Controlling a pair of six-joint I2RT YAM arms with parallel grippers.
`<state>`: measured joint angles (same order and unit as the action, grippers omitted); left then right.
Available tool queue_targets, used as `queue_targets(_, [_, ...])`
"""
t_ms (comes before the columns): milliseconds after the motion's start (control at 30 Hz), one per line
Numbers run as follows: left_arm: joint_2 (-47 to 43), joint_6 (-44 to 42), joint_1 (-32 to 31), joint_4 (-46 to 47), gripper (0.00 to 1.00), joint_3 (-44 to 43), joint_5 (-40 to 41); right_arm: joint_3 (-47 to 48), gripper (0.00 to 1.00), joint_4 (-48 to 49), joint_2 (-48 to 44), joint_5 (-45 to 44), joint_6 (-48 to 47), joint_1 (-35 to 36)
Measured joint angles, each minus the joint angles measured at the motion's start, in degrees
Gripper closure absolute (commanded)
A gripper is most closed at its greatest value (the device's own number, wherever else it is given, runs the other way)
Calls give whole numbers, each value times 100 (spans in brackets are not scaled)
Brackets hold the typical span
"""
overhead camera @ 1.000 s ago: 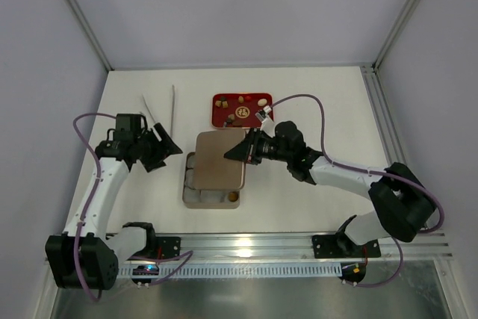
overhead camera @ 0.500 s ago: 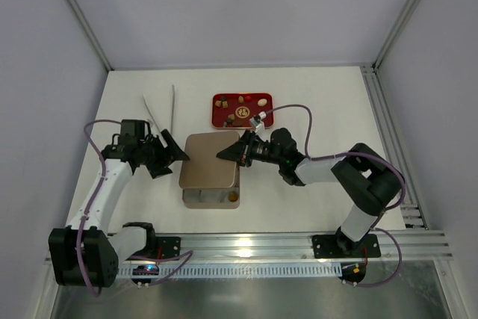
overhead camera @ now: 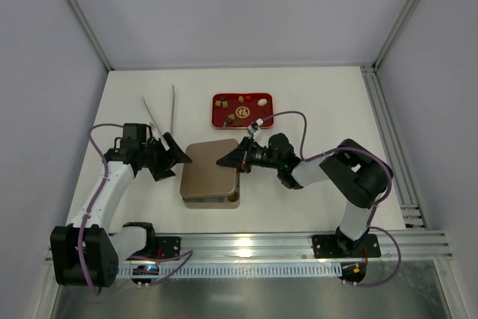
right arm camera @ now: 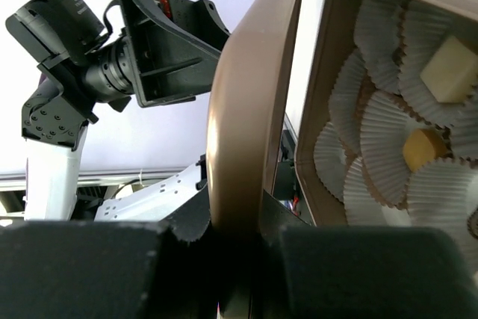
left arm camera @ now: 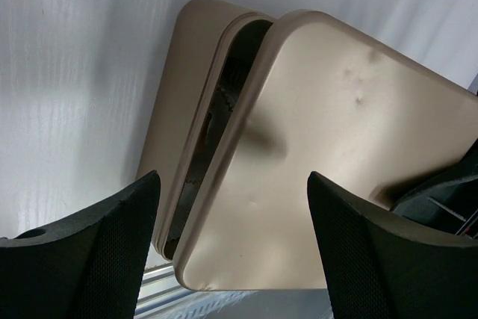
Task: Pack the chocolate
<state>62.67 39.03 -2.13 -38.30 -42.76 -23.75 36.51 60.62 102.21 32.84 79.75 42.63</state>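
A tan metal tin sits mid-table with its lid lying skewed over it. My right gripper is shut on the lid's right edge; in the right wrist view the lid stands edge-on between the gripper's jaws. The tin holds white paper cups with a cream chocolate and a tan one. One chocolate shows at the tin's uncovered corner. My left gripper is open at the lid's left edge, over the lid and the tin base, holding nothing.
A flat red tray with several small sweets lies behind the tin. Two thin white strips lie at the back left. The metal rail runs along the near edge.
My right gripper has carried the lid left and down over the tin, covering more of it. My left gripper has moved right, closer to the lid's left edge.
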Motion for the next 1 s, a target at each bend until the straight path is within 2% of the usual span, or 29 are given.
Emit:
queue_targets(500, [0,254,-111,286,22,227,-105,-166,95,240,334,188,76,0])
queue_targets(733, [15,269,-164,345,23,328,-118,-166,83,319,431,205,125,0])
queue_targets(933, [39,278,-188,400,23,358,-118,-166,66,140,428,201,-35,0])
queue_targets(1000, [46,278,-192,422,23,358,-118,-166,65,31,428,201,-101,0])
